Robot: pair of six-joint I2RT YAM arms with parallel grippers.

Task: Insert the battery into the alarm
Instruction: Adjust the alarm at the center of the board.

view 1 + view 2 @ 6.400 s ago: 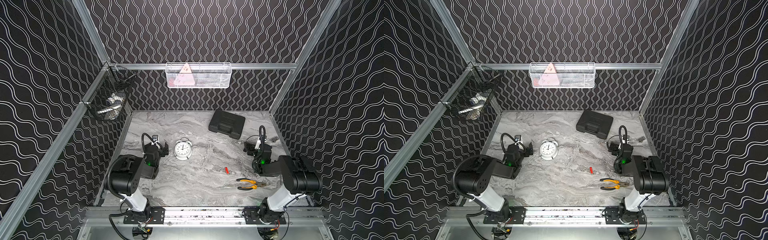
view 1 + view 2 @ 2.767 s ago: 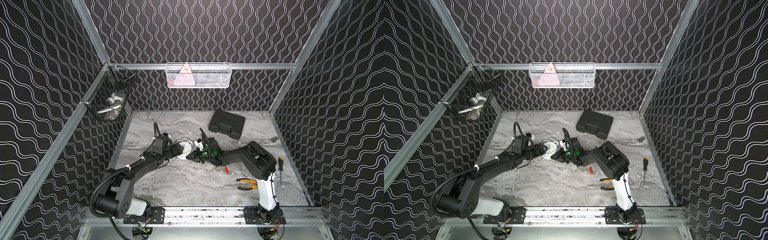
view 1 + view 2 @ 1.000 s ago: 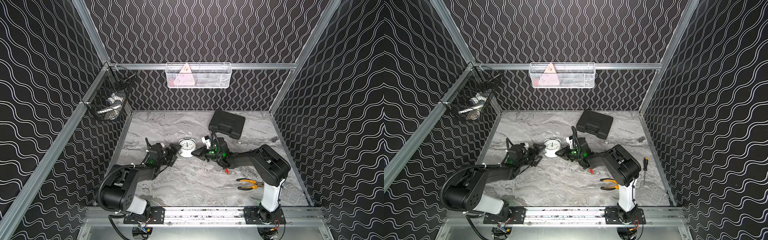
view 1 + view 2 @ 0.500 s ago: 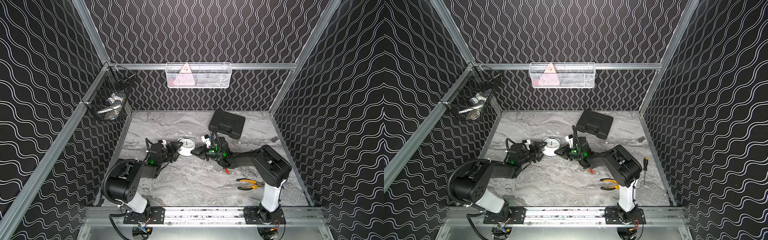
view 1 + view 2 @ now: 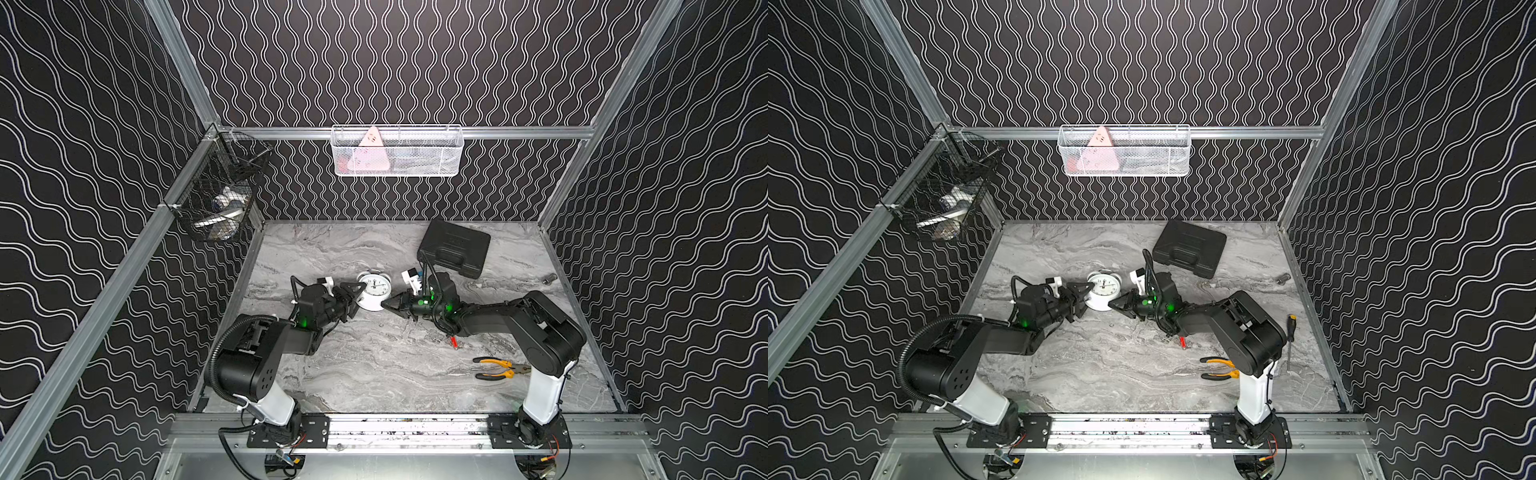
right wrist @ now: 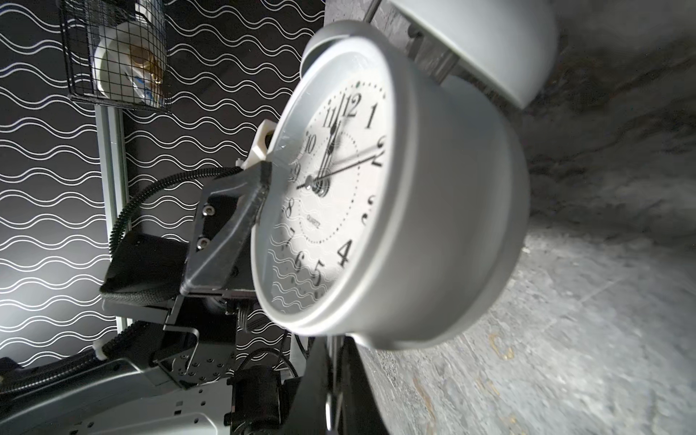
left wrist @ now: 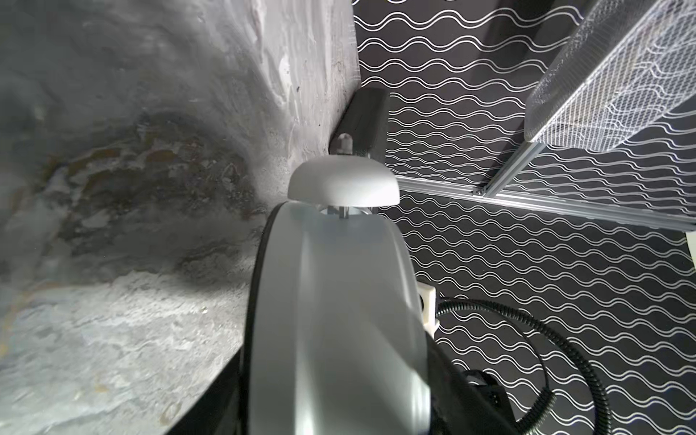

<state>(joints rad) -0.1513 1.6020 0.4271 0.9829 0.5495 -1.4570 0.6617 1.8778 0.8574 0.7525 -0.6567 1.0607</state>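
The white twin-bell alarm [image 5: 374, 289] [image 5: 1104, 291] is held above the table with its dial facing up. My left gripper [image 5: 358, 296] [image 5: 1086, 297] reaches in from the left and straddles its body front to back. One of its fingers [image 6: 260, 184] lies on the dial's rim near the 9, and the alarm's body [image 7: 339, 320] fills the space between the jaws. My right gripper [image 5: 384, 306] [image 6: 333, 361] is shut on a thin metal leg at the alarm's lower right. The small red battery [image 5: 454, 341] [image 5: 1182, 341] lies on the table beside the right forearm, untouched.
Yellow-handled pliers [image 5: 496, 368] lie front right, with a screwdriver [image 5: 1289, 340] beyond them. A black case [image 5: 455, 251] sits behind the right gripper. A small metal part [image 5: 550, 277] lies by the right wall. A white basket [image 5: 397, 151] and a black basket [image 5: 216, 199] hang on the walls.
My left gripper has moved right from beside the alarm to around its body, and its jaws have narrowed onto it. The right gripper has moved left and shut at the alarm's lower right.
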